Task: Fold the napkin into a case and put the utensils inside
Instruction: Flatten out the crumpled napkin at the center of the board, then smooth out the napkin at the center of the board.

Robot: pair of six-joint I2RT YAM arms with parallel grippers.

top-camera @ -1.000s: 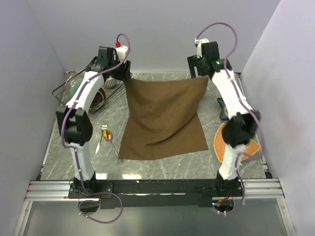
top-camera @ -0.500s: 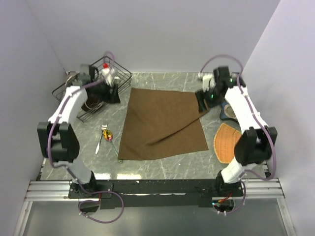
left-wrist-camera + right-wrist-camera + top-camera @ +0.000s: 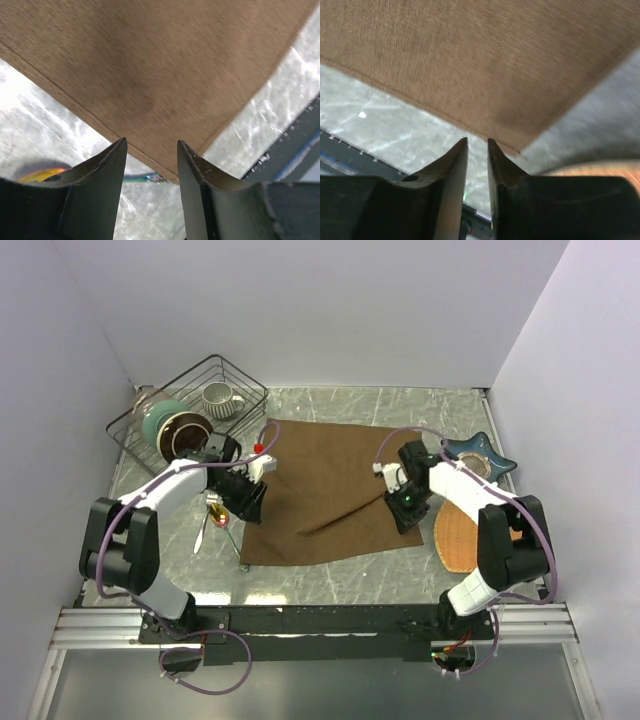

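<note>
Napkin [image 3: 330, 475] lies spread on the surface [image 3: 330, 575], mid-scene, with one long crease across it. It's not folded at all, so no case yet. Utensils [image 3: 216, 512] sit just off its left edge, partly under your left arm.

The cloth looks soft, light and limp. It'll likely drape and wrinkle, won't hold a shape unless you press the fold down, and may drag across the smooth surface if you pull one side only. Take it at the hem near the two near corners, both sides together.

Left pincer [image 3: 150, 142]: jaws apart, a moderate gap, low at the left hem close to the near-left corner. The wrist view shows the hem running just past the tips, nothing clamped.

Right pincer [image 3: 477, 140]: jaws nearly together with a thin slit between them, tips right at the hem by the near-right corner. No cloth shows in the slit, so I read it as not gripping, though you can't tell whether the tips touch the hem.

Woven mat [image 3: 455, 540] is just beside that corner, so it could snag.
</note>
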